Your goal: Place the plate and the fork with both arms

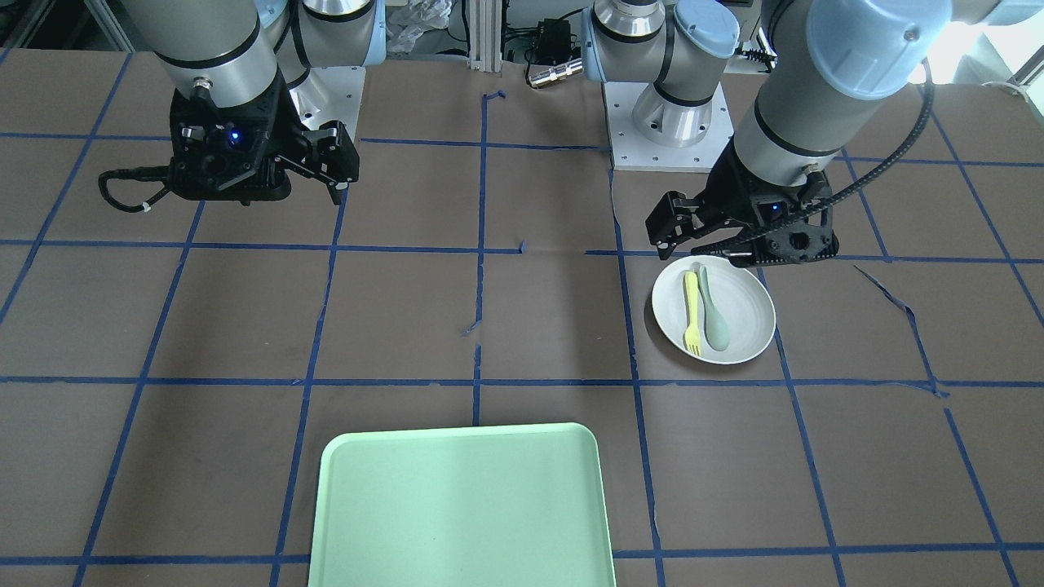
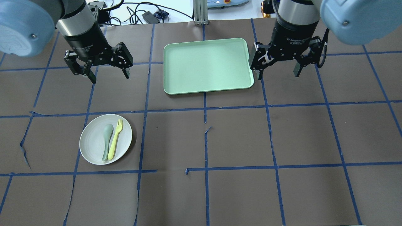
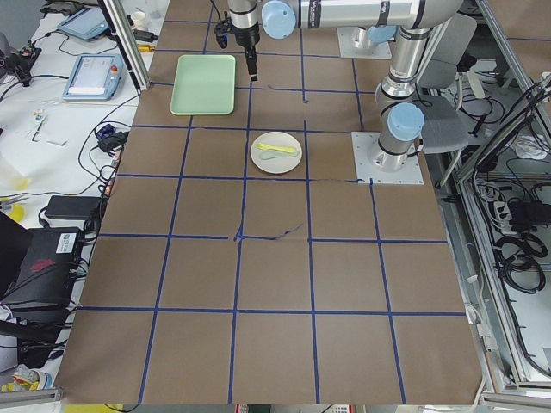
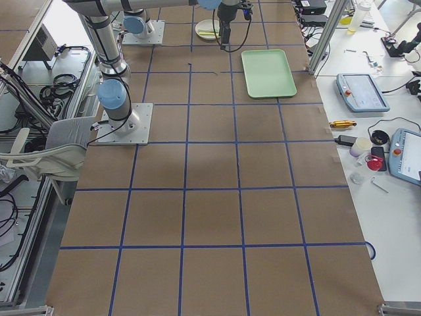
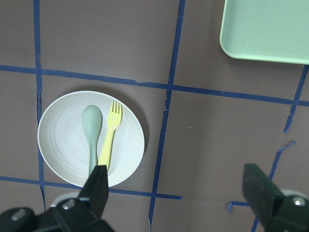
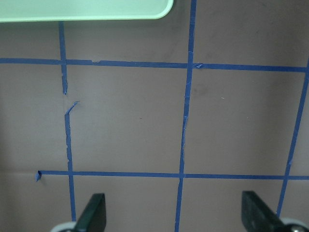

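The off-white plate point(image 2: 91, 141) sits on the brown table on my left side. On it lie the pale-yellow fork point(image 2: 115, 139) and a grey-green spoon point(image 2: 106, 141), side by side. They also show in the front view, the plate point(image 1: 746, 314) and the fork point(image 1: 692, 314), and in the left wrist view, the plate point(image 5: 63, 145) and the fork point(image 5: 110, 137). My left gripper point(image 2: 110, 77) is open and empty, raised above the table just beyond the plate. My right gripper point(image 2: 278, 75) is open and empty, raised above the table on my right side.
A mint-green rectangular tray point(image 2: 207, 66) lies at the far middle of the table. Blue tape lines grid the brown table cover, torn in places. Both arm bases stand at the robot's edge of the table point(image 1: 669, 122).
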Controlling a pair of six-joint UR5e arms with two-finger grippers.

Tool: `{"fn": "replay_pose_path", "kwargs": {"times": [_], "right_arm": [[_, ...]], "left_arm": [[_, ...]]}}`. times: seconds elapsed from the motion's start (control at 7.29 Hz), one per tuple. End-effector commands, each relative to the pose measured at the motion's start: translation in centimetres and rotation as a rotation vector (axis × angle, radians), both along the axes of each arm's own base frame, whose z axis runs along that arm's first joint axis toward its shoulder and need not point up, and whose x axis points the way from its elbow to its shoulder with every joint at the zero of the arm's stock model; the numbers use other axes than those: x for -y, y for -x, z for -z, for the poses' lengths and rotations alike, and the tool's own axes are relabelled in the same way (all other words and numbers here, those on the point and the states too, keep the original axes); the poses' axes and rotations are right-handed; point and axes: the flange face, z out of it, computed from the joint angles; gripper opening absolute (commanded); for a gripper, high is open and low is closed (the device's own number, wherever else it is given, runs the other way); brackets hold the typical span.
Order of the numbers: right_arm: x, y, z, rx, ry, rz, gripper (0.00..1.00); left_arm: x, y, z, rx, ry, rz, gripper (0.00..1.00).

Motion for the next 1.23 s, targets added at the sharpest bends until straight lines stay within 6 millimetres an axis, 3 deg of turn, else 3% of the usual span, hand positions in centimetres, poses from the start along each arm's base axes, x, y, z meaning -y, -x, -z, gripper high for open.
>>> {"fn": "replay_pose_path", "kwargs": {"times": [0.0, 0.55, 0.82, 1.1], "right_arm": [[0.3, 0.0, 0.2, 0.004, 0.003, -0.001, 1.00], [0.9, 0.4, 0.6, -0.009, 0.026, 0.013, 1.00], [1.4, 0.4, 1.1, -0.005, 0.024, 0.010, 1.00], [2.2, 0.4, 1.1, -0.005, 0.067, 0.005, 1.00]], "left_arm": [[-2.1, 0.2, -1.2, 0.002, -0.034, 0.005, 1.00], [-2.5, 0.2, -2.2, 0.005, -0.008, 0.002, 1.00], [-1.6, 0.2, -1.3, 0.003, -0.018, -0.006, 1.00], [-1.1, -0.5, -1.7, 0.004, 0.009, -0.009, 1.00]]}}
